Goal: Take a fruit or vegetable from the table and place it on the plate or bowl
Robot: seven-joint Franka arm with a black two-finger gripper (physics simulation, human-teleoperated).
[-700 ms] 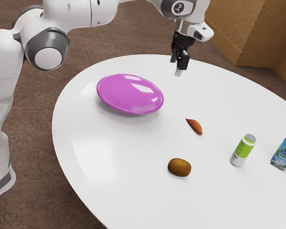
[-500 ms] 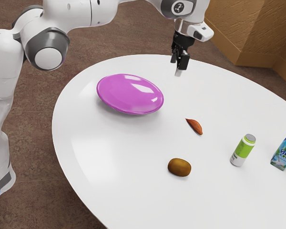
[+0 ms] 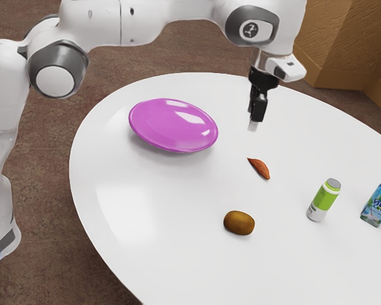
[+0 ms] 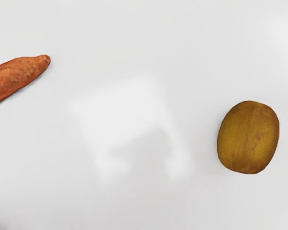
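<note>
the pincer (image 3: 254, 122) hovers over the table (image 3: 178, 210) near the sweet potato (image 3: 259, 168); whether it's open i cannot tell.

A shiny purple plate (image 3: 173, 124) sits flat on the white counter (image 3: 146, 190), with nothing on it. Well apart from it lies a small orange-brown sweet potato (image 3: 259, 168) (image 4: 15, 75) – thin, with pointy ends, on its side. Near that is a round brown kiwi (image 3: 239, 222) (image 4: 248, 137), closer to the counter's front edge – not touching the sweet potato.
</note>
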